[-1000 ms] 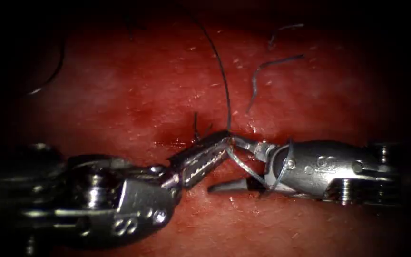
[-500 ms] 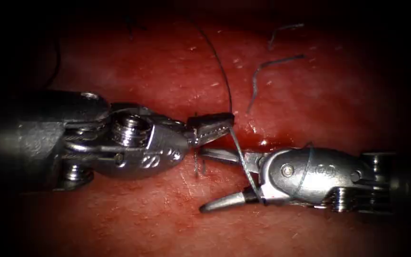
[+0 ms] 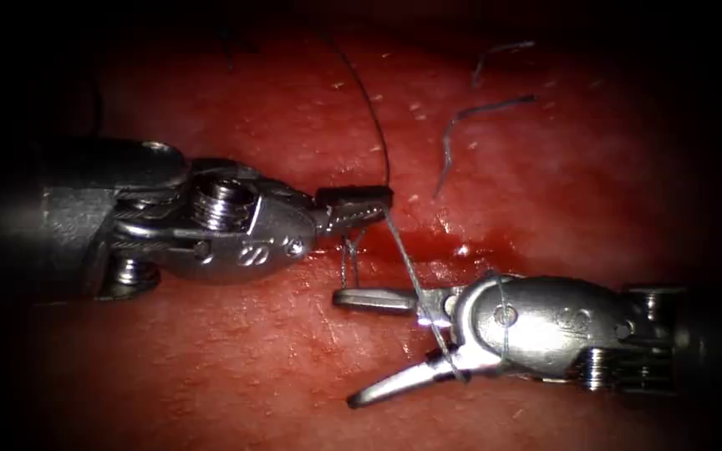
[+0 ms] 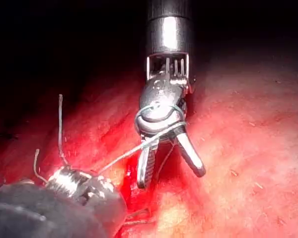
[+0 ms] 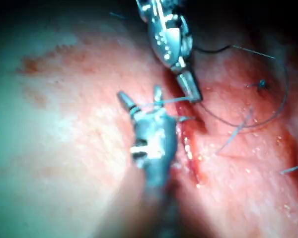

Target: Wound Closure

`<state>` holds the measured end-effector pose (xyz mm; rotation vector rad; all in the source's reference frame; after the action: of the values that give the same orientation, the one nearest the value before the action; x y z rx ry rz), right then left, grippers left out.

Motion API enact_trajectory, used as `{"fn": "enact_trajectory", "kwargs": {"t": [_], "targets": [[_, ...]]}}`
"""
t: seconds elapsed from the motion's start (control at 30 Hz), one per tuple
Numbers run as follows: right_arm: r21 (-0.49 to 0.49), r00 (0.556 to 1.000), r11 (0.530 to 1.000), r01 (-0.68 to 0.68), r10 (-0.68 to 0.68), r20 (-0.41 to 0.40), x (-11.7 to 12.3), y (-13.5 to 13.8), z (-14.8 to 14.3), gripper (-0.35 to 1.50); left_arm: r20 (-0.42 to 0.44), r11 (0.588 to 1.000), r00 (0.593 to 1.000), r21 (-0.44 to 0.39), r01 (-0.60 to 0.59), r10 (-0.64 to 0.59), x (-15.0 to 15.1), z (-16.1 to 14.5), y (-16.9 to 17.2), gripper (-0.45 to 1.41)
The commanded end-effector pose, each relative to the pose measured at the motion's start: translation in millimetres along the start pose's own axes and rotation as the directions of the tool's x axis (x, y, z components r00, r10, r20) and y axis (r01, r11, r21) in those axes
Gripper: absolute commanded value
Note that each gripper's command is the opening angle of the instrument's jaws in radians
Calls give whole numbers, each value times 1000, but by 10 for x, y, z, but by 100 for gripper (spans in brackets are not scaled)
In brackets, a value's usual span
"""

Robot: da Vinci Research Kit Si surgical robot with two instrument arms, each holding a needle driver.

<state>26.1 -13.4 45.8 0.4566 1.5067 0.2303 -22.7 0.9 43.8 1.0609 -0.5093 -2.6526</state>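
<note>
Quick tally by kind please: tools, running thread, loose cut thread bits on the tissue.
Tools: 2, the left tool shut on the thread, the right tool open with thread wrapped around it.
Running thread: 1.
Loose cut ends on the tissue: 2, the second.
Total: 5.

The left tool (image 3: 361, 205) is set to the left of the cut (image 3: 453, 250), with its fingers (image 3: 353, 203) closed on the thread (image 3: 407, 263). The right tool (image 3: 378, 347) is placed nearer and to the right, its fingers (image 3: 373, 299) spread apart, with the thread wound around its wrist. Two cut ends of thread (image 3: 461, 125) are laid on the tissue (image 3: 587, 184) farther back, to the right.
</note>
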Motion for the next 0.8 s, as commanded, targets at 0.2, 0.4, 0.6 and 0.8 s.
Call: {"fn": "enact_trajectory", "kwargs": {"t": [0.2, 0.4, 0.6, 0.8], "targets": [[-77, 978, 996, -37, 20, -206, 13, 15, -18, 57, -14, 1000, 1000, 5, -13, 13, 6, 6, 18, -45], [-159, 965, 986, -60, 17, -260, 19, 28, -24, 57, -20, 1000, 1000, 10, 20, -19, 12, 9, 35, -45], [-302, 970, 949, -86, 11, -242, 11, 35, -40, 52, -35, 997, 998, 48, 60, -59, 14, -1, 51, -45], [-433, 977, 891, -137, 48, -209, -3, 33, -47, 47, -20, 995, 998, 85, 57, -56, 24, -12, 62, -45]]}}
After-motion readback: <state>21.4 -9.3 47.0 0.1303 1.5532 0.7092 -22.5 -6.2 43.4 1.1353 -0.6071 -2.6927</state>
